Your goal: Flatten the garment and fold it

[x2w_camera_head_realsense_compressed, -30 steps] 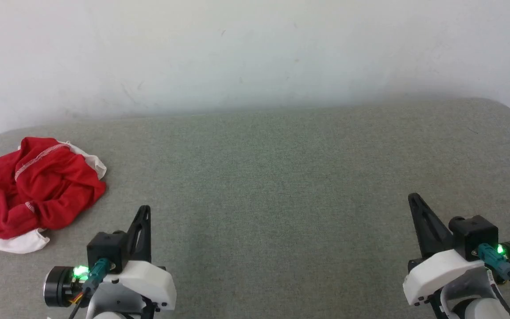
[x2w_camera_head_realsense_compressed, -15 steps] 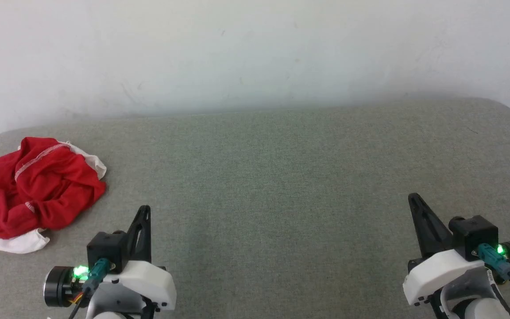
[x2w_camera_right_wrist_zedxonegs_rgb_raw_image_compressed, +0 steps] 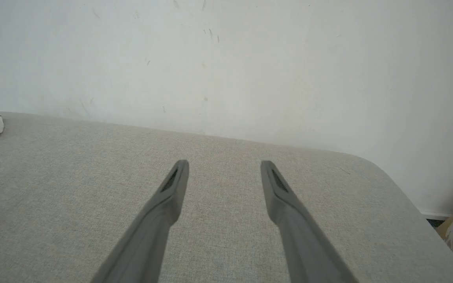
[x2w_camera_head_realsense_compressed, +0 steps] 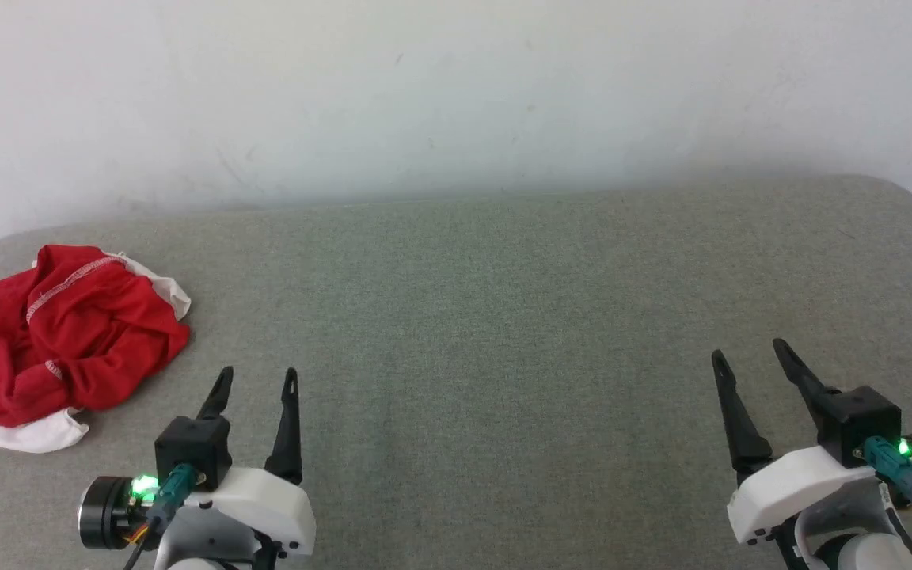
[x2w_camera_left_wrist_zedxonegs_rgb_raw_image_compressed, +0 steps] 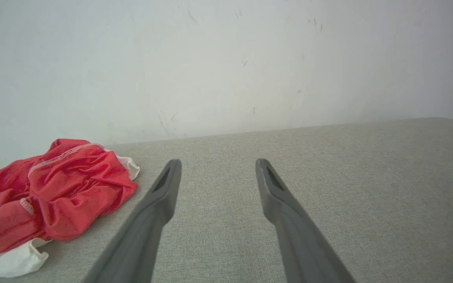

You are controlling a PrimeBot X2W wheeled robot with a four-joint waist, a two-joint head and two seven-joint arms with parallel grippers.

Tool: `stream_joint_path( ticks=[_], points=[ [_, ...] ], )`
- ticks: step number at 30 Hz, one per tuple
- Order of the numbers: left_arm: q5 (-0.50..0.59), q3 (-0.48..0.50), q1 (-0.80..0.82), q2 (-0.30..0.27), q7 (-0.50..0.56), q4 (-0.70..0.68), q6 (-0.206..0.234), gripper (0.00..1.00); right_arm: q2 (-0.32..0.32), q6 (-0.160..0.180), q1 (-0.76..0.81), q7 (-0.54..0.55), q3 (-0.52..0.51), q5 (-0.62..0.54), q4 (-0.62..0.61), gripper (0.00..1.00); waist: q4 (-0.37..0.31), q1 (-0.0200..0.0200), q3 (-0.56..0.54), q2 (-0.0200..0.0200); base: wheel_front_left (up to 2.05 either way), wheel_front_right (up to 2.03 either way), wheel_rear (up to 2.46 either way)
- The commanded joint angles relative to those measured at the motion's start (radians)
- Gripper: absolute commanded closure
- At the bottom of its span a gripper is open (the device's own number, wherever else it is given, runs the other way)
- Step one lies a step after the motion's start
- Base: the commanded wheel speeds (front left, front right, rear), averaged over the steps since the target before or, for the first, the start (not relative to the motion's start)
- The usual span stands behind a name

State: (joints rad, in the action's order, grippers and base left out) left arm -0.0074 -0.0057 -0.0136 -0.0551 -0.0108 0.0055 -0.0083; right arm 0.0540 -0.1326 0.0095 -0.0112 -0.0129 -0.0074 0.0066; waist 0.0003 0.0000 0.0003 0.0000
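While the garment [x2w_camera_head_realsense_compressed: 60, 340] lies crumpled at the left edge of the tabletop [x2w_camera_head_realsense_compressed: 503, 317], we hold our left claw [x2w_camera_head_realsense_compressed: 259, 372] and right claw [x2w_camera_head_realsense_compressed: 747, 348] spread apart and empty, so flattening and folding both remain.

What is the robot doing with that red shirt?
Nothing is being handled yet. The red and white shirt lies crumpled at the left of the grey table. The robot's two sets of jaws are near the front, open and empty. The left jaws are nearer the shirt but not touching it.
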Motion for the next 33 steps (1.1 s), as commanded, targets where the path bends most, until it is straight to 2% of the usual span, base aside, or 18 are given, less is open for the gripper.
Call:
stream_joint_path(
  ticks=[1, 18, 33],
  points=[
    [-0.01, 0.001, -0.009, 0.0, -0.011, -0.004, -0.007, 0.0, 0.0, 0.0, 0.006, -0.012, -0.009, 0.009, 0.001, 0.0, 0.0, 0.0, 0.0, 0.0, 0.0, 0.0, 0.0],
    [-0.04, 0.012, -0.025, 0.001, -0.047, -0.007, -0.023, 0.0, -0.001, 0.0, 0.019, -0.047, -0.038, 0.008, 0.013, 0.0, 0.018, 0.0, -0.003, 0.0, 0.0, 0.0, 0.0],
    [-0.068, 0.024, -0.037, 0.002, -0.076, -0.014, -0.026, 0.0, -0.001, 0.001, 0.022, -0.076, -0.055, -0.002, 0.024, 0.0, 0.086, 0.0, -0.008, 0.0, 0.0, 0.0, 0.0]
  ],
)
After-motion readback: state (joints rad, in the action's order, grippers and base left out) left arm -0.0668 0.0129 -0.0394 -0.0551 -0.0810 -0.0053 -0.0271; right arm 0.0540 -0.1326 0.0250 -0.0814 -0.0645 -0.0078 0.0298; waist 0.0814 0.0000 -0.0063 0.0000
